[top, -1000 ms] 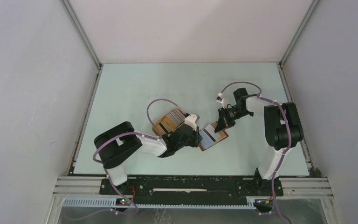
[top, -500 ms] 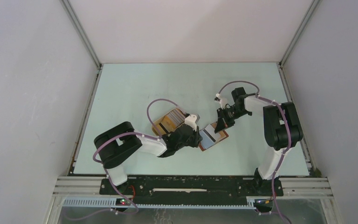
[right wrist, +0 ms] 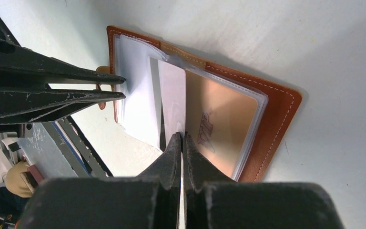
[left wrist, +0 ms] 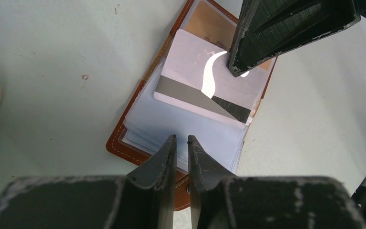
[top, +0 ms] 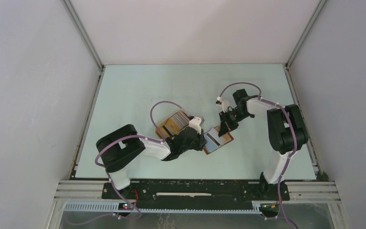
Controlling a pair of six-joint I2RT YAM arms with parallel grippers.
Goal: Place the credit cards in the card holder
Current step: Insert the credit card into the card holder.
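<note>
L grip (left wrist: 180, 142) rests on holder (left wrist: 120, 143) at sleeve edge; R grip (right wrist: 181, 139), at its 2 o'clock from above, clenched on white card (left wrist: 183, 59).

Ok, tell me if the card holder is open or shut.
Open: the card holder lies spread flat, its clear pockets exposed, with a white card over them.

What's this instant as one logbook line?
left gripper: rests on brown leather card holder | right gripper: holds white plastic card on it
</note>
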